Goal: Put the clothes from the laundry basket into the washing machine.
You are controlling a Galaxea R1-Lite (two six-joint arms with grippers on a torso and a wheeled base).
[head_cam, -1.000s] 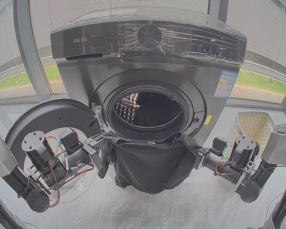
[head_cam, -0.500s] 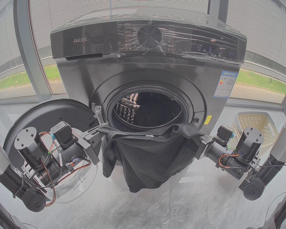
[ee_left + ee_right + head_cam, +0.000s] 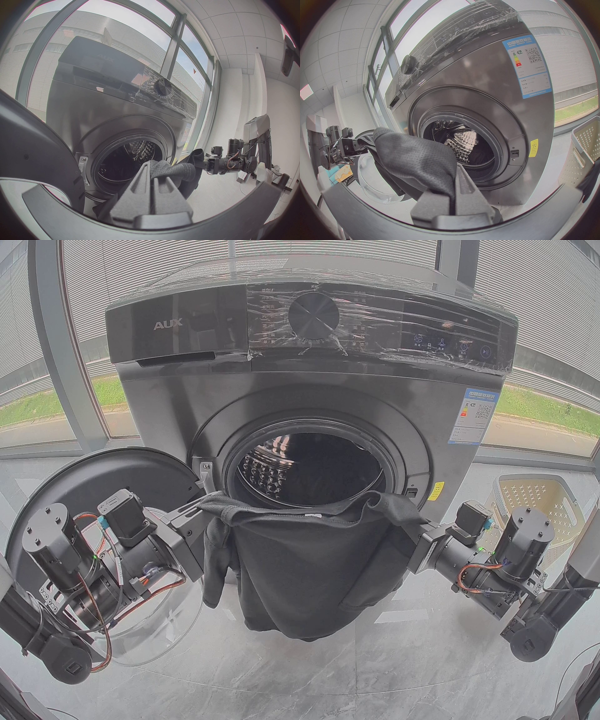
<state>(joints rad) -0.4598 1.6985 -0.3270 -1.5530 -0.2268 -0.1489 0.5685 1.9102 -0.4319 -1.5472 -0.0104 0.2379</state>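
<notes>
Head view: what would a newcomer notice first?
A black garment hangs stretched between the left end effector and right end effector, both shut on its top corners, just before the open mouth of the washing machine. The machine's door stands open at left; the laundry basket sits on the floor at right.

The scene is brightly lit by daylight, admitted through the windows (image 3: 550,334) behind the washing machine (image 3: 187,409). Glare is thrown off the plastic film (image 3: 375,315) on its panel. Highlights are caught on the perforated drum (image 3: 262,468), whose depth is left dark. Little fold detail is given up by the black garment (image 3: 306,571). A pale sheen is carried by the tiled floor (image 3: 406,671), where only soft shadows are cast. In the left wrist view the sky (image 3: 131,22) is washed out. Straight window frames are bowed toward the edges, and the corners of both wrist views are blackened.
</notes>
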